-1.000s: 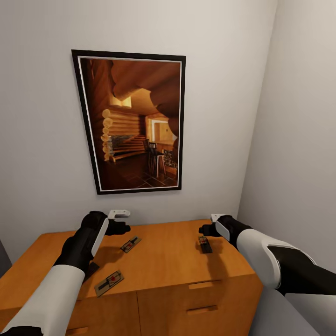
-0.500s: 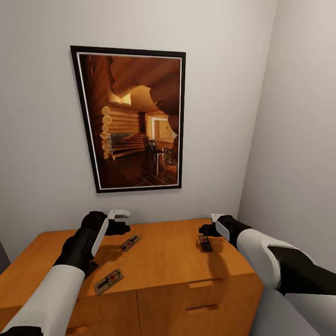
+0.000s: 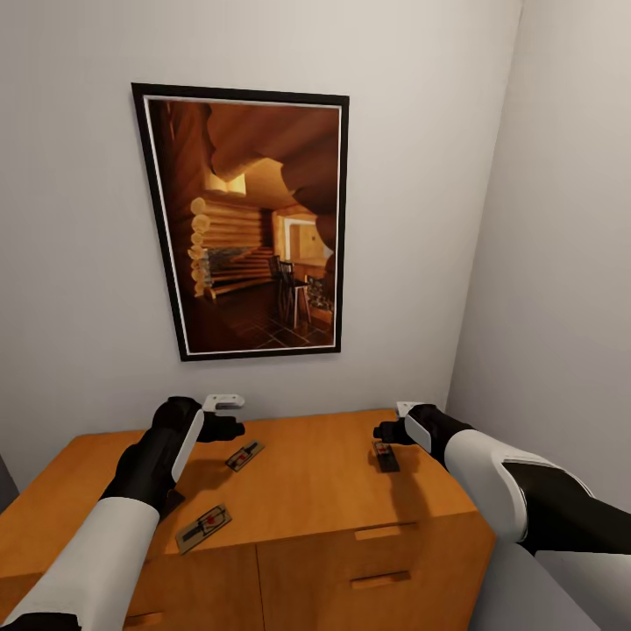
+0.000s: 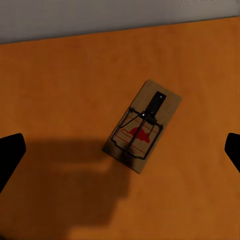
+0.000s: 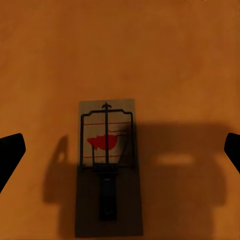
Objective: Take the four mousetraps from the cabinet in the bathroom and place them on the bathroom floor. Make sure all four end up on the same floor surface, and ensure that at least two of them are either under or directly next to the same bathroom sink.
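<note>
While both grippers hover wide open and empty over the cabinet (image 3: 315, 491), a mousetrap (image 4: 143, 125) lies between the left jaws, another trap (image 5: 107, 170) between the right.

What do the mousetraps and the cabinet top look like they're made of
Mousetraps: flat boards that look like pale brown unfinished wood, matte, carrying thin dark wire, probably metal, and a red spot that seems printed on. Cabinet: orange-brown surface, smooth with a soft sheen and little visible grain, so it could be varnished wood or a wood-look laminate; the render leaves that open.
</note>
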### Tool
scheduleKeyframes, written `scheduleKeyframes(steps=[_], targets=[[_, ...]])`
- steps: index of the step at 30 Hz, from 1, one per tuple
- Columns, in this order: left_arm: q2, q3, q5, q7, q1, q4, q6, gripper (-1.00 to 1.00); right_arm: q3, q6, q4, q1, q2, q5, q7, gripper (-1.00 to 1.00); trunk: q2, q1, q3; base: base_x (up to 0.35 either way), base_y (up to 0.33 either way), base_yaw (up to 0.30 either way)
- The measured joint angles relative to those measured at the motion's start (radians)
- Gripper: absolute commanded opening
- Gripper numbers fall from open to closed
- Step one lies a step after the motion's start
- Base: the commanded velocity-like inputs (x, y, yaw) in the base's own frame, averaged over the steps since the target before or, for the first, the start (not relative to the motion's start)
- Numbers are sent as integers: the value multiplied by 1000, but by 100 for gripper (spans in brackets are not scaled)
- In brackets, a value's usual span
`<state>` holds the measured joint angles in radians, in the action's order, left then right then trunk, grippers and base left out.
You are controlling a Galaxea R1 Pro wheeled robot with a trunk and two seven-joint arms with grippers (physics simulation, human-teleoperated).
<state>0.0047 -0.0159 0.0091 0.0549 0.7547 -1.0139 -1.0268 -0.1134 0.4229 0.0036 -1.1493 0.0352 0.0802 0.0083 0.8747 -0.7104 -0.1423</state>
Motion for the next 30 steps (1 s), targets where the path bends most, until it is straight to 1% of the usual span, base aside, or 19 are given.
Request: scheduleKeyframes(steps=[27, 30], targets=[[-1, -2, 0, 3, 0, -1, 0, 100, 0, 0, 1, 0, 3, -2, -1, 100, 0, 0, 0, 0, 0, 0], [0, -2, 0, 3, 0, -1, 0, 100, 0, 0, 1, 0, 4, -3, -1, 100, 21, -11, -9, 0, 0, 0]])
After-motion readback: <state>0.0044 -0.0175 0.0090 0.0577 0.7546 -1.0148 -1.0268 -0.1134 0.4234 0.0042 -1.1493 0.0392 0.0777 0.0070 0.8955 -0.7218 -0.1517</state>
